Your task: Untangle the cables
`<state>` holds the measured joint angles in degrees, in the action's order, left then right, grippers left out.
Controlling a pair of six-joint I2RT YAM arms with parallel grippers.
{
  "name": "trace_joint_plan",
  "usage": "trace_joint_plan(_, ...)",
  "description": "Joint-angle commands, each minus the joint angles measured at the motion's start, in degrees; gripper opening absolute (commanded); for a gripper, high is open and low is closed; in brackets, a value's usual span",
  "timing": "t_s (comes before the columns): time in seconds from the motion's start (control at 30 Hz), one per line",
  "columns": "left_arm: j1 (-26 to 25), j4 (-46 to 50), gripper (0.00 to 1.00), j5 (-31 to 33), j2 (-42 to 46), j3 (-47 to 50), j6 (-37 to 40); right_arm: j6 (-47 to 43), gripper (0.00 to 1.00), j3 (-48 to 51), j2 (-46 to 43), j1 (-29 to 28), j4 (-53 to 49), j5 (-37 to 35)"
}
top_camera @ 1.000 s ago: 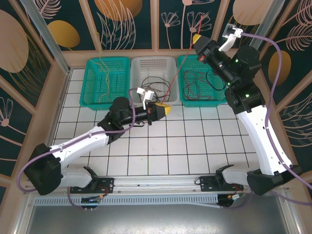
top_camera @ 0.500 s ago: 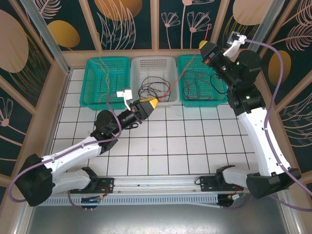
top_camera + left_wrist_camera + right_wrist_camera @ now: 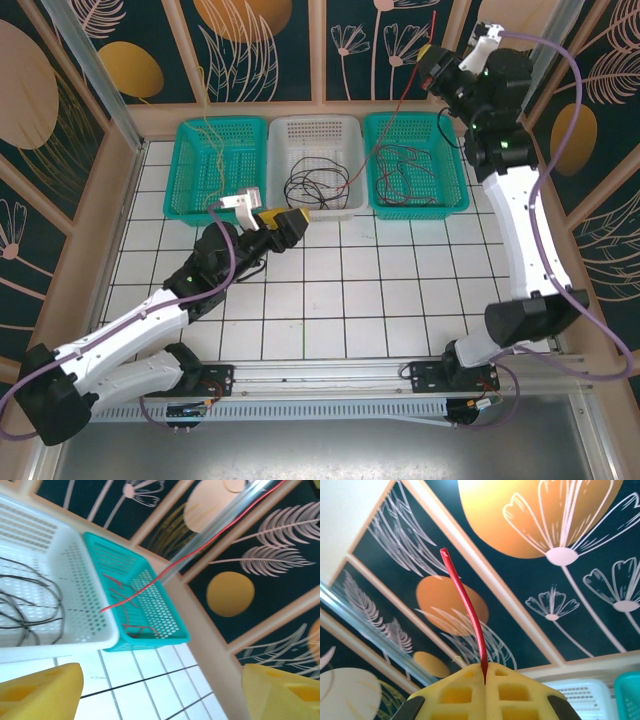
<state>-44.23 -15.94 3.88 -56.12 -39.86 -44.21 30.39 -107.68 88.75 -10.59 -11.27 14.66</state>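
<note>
My right gripper (image 3: pixel 430 54) is raised high at the back right, above the right teal basket (image 3: pixel 452 205). It is shut on a red cable (image 3: pixel 398 112) that slants down from it to a loose end over the white basket; in the right teal basket more red and black cables (image 3: pixel 402 178) lie looped. The right wrist view has the red cable (image 3: pixel 466 602) sticking up out of the closed yellow pads (image 3: pixel 485 672). My left gripper (image 3: pixel 286 222) hangs open over the tiles just in front of the white basket (image 3: pixel 276 130), holding nothing; its fingertips (image 3: pixel 42 690) stand far apart. Black cables (image 3: pixel 318 183) lie in the white basket.
A left teal basket (image 3: pixel 190 205) holds a thin yellow cable (image 3: pixel 214 150) that reaches up the back wall. The three baskets stand in a row along the far edge. White tiled floor (image 3: pixel 380 290) stretches in front of them. Patterned walls close in the cell.
My left gripper has opened and drawn back to the left, away from the white basket. My right gripper has moved farther back, still on the red cable.
</note>
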Motion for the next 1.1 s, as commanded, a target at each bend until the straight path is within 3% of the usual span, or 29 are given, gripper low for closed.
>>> trace_joint_plan(0.0, 0.4, 9.2, 0.84, 7.4, 1.8, -2.6, 2.6, -4.9, 0.00, -5.3, 3.3, 1.7, -4.0, -0.5)
trace_joint_plan(0.13, 0.9, 12.8, 0.85, 10.2, 2.4, -3.4, 2.0, -5.4, 0.00, -6.1, 5.6, 4.7, -4.5, -0.1)
trace_joint_plan(0.47, 1.8, 13.5, 0.85, 8.6, 1.2, -4.4, -0.4, -4.0, 0.00, -1.5, 7.4, 12.0, -4.4, 5.2)
trace_joint_plan(0.77, 2.6, 15.6, 0.85, 8.4, -0.8, -6.2, -1.3, -3.1, 0.00, -8.2, 21.0, 16.2, -11.8, 11.4)
trace_joint_plan(0.8, 2.8, 16.1, 0.86, 8.8, -0.8, -6.5, -1.4, -2.8, 0.04, -10.2, 23.2, 16.5, -13.1, 12.1)
trace_joint_plan(0.87, 3.2, 17.2, 0.88, 9.5, -0.9, -7.2, -1.7, -2.6, 0.24, -15.6, 27.8, 17.0, -16.9, 12.3)
trace_joint_plan(0.93, 3.5, 18.3, 0.90, 10.6, -1.2, -8.0, -2.3, -3.1, 0.55, -23.0, 33.2, 17.4, -21.6, 12.1)
trace_joint_plan(0.97, 3.7, 18.8, 0.91, 11.0, -1.4, -8.3, -2.5, -3.4, 0.61, -26.0, 35.1, 17.4, -23.4, 11.8)
trace_joint_plan(1.07, 4.2, 19.9, 0.93, 12.2, -2.0, -9.1, -3.5, -4.1, 0.63, -31.2, 38.2, 17.4, -26.0, 10.7)
